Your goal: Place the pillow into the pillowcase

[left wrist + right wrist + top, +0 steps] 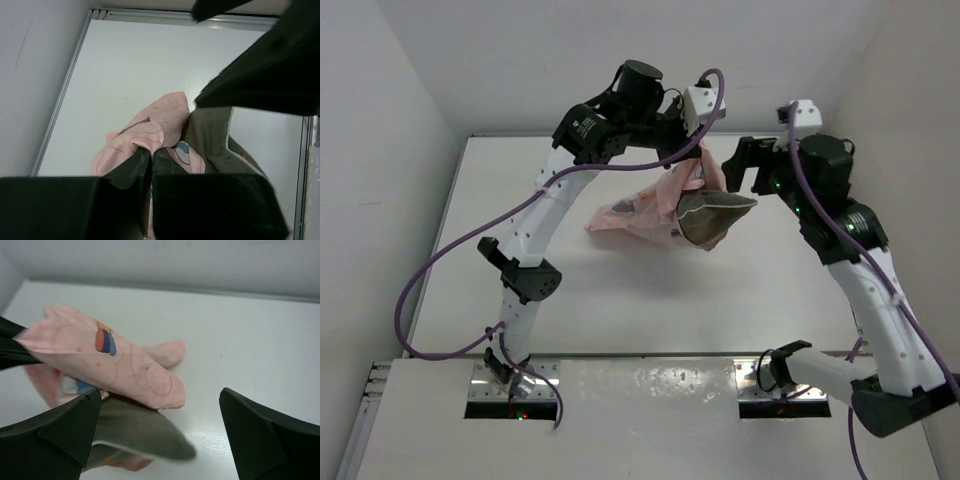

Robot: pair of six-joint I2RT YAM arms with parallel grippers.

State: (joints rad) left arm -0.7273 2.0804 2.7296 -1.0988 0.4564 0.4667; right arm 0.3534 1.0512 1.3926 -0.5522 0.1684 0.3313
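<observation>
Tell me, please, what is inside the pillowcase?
The pillow is inside the pillowcase, one olive end poking out; pink cloth hides how far in it reaches.

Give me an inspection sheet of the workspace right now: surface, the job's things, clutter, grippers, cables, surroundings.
Surface: white table, smooth, with glare near the arm bases.
Job's things: pink pillowcase bunched up and held at its top edge; olive pillow partly inside it, one end sticking out toward the right arm.
Clutter: nothing seen.
Grippers: left gripper shut on the pillowcase; right gripper wide open by the pillow's exposed end, holding nothing.
Cables: purple cables loop loosely off both arms.
Surroundings: white walls close around the table.
</observation>
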